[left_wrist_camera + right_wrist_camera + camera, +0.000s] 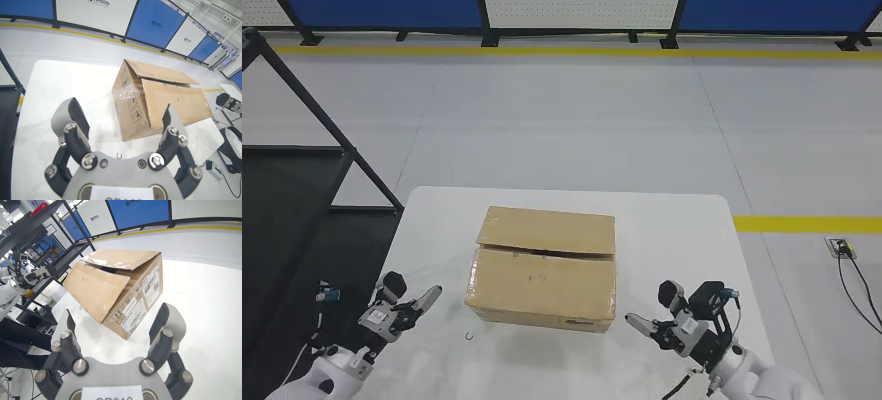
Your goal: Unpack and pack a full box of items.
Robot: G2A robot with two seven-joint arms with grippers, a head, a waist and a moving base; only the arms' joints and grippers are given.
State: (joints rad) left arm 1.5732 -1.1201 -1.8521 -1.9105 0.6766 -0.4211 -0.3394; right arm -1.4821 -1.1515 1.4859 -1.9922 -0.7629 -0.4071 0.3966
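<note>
Left gripper (121, 103) and right gripper (116, 308) share grey fingers (60, 115), black pads (79, 117), silver screws (88, 161), apparently printed white labels (121, 193).

Room on the table (682, 250) left and right of the box (542, 268), small clip (471, 335) near its front-left corner.

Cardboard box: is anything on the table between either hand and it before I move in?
Nothing visible blocks either. The open left hand and right hand face the cardboard box across the white table. Only a small C-shaped clip lies flat between the left hand and the box, likely too low to obstruct.
</note>
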